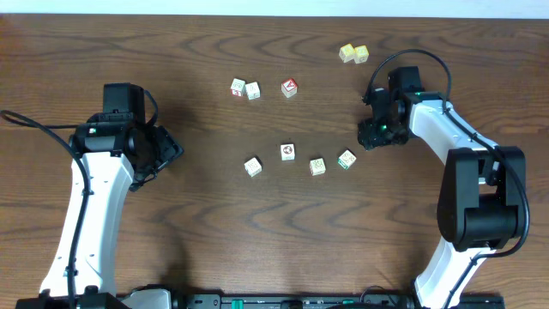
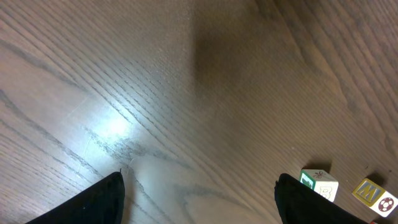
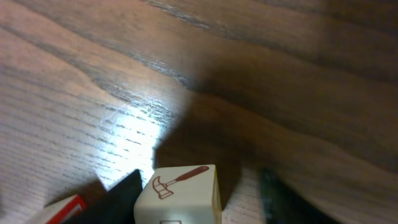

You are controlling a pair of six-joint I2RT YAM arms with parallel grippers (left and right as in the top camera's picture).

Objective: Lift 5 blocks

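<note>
Right wrist view: R gripper (image 3: 202,200) stands approx. half open round one block (image 3: 179,193), hammer pic on its face. Finger (image 3: 124,198) at view's left touches or nearly touches it; clear gap at the other finger, so no clamp. Block sits on table (image 3: 280,81). Overhead: four whitish blocks (image 1: 287,152) in a loose row mid-table, end one near R gripper. L gripper (image 1: 167,153) wide open, empty, well apart from blocks.

Left hand (image 2: 202,200) gapes wide over the table (image 2: 186,93) — no block near either fingertip (image 2: 298,200).
</note>
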